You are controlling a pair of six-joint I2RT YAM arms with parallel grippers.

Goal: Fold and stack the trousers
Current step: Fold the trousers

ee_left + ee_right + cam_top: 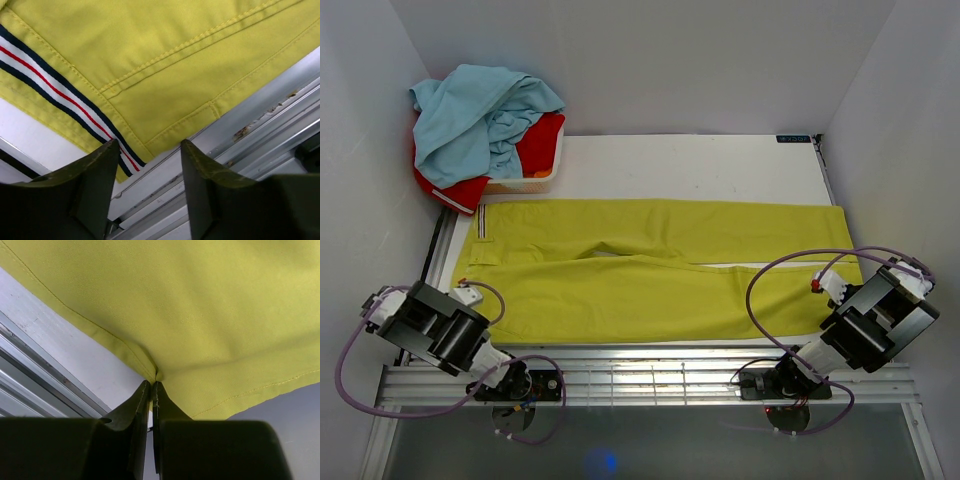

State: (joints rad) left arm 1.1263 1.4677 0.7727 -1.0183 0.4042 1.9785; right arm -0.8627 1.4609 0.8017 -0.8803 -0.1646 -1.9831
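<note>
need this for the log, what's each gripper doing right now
left gripper: open, holding nothing
right gripper: closed, pinching the trousers at their edge

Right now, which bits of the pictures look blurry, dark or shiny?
Top view: sharp, evenly lit, a small blue glow at the bottom. Left wrist view: stitching on the trousers is crisp, the left end effector dark and soft. Right wrist view: the right end effector is a dark shape, the cloth bright.

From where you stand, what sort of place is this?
Probably a robot test booth for folding clothes: white walls box in the table, the left arm and right arm are bolted to a metal rail, and trousers lie flat near a heap of clothes.
</note>
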